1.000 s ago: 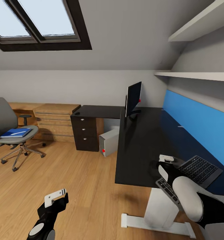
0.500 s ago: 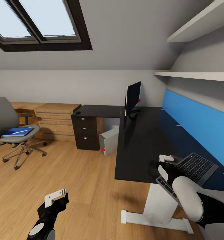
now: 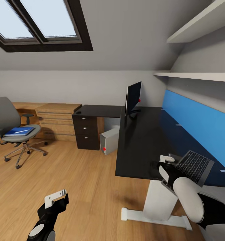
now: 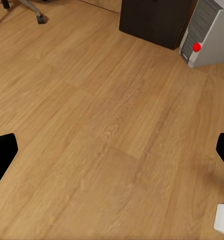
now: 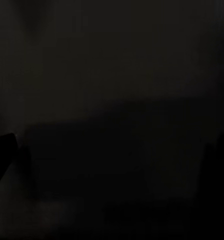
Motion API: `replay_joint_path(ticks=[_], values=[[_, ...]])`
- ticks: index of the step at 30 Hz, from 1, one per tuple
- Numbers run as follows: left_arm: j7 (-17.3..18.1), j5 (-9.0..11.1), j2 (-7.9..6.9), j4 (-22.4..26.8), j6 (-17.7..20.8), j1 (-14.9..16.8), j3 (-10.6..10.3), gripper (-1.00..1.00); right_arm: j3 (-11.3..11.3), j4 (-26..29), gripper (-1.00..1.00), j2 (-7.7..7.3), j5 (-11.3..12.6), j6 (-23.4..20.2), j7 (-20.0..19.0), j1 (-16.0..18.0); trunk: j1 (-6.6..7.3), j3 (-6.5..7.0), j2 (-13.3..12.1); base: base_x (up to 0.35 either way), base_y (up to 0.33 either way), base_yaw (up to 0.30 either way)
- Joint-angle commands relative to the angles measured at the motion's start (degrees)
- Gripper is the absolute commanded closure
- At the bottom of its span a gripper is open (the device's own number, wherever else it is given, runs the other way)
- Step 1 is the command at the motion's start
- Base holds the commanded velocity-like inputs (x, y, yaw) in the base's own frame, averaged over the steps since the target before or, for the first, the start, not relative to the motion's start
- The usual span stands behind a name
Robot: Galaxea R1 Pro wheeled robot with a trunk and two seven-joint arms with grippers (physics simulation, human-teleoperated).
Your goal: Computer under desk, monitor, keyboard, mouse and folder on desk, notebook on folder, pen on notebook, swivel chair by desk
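My right hand [image 3: 167, 160] is at the near edge of the bench [image 3: 142, 140], against the tilted keyboard [image 3: 192, 166] — I cannot tell if it grips. My left hand [image 3: 55, 197] hangs spread wide over the floor [image 4: 102, 125]; the folder [image 3: 18, 131] lies on the swivel chair [image 3: 12, 132].

We note a skylight [image 3: 42, 25] with a dark frame set in the sloped ceiling. Two pale shelves [image 3: 199, 26] run along the right wall, one above the other, and a blue panel [image 3: 192, 113] runs below them. Against the far wall stands a light wooden dresser [image 3: 57, 122] with drawers; a dark drawer unit [image 3: 87, 134] with three round knobs stands just beside it. The floor [image 3: 75, 180] is light wooden planking throughout. The far wall [image 3: 75, 85] is plain and pale. In the left wrist view we see the same planking [image 4: 107, 140] and the base of the dark unit [image 4: 154, 20].
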State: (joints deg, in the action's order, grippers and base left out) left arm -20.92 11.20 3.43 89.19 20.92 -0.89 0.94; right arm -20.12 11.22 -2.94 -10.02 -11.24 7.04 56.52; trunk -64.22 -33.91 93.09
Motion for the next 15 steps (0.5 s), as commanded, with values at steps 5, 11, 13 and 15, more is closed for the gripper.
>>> replay_joint_path(ticks=[5,11,13,15], values=[[-0.26,0.58,0.00,0.13,0.17,0.01,0.02,-1.00,-0.27,-2.08,-1.00,0.04,-0.79,-0.62,-0.01,-0.01,0.00,-0.06,0.02,-0.111,0.000,0.000],[-0.26,0.58,0.00,0.13,0.17,0.01,0.03,-1.00,-0.27,-2.04,-1.00,0.03,-0.79,-0.62,-0.01,-0.01,0.00,-0.06,0.02,-0.068,-0.004,0.000],[-0.26,0.58,0.00,0.14,0.23,0.01,0.04,-1.00,-0.29,-2.05,-1.00,0.01,-0.79,-0.62,-0.01,-0.01,0.00,-0.06,0.02,-0.209,-0.082,0.000],[-0.26,0.58,0.00,0.13,0.21,0.01,0.03,-1.00,-0.28,-2.04,-1.00,-0.03,-0.79,-0.62,-0.01,-0.01,0.00,-0.06,0.02,-0.250,-0.123,0.000]])
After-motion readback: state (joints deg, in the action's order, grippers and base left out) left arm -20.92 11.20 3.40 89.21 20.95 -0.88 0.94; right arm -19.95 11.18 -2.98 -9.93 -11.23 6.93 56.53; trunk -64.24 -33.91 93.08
